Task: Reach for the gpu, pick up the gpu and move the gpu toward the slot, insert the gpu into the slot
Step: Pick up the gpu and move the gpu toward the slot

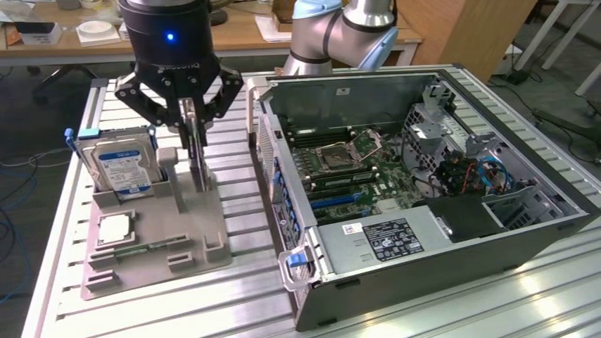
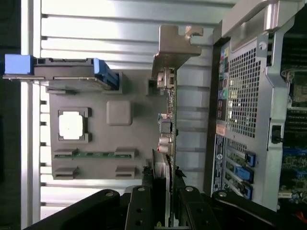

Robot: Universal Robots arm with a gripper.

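The gripper (image 1: 191, 127) has its jaws clamped on the top edge of the gpu (image 1: 198, 165). The card hangs upright above the grey holder (image 1: 188, 239), between the hard drive (image 1: 117, 169) and the open computer case (image 1: 451, 274).

The gripper (image 1: 191, 129) points straight down over the part of the table (image 1: 451, 310) at the exterior view's left. Its black body is upright, with a small blue light lit. The two linkage fingers (image 1: 173, 113) angle inward and press on both faces of the gpu (image 1: 198, 165) near its top edge. Behind it, the silver-and-blue arm (image 1: 340, 32) bends at the table's far edge.
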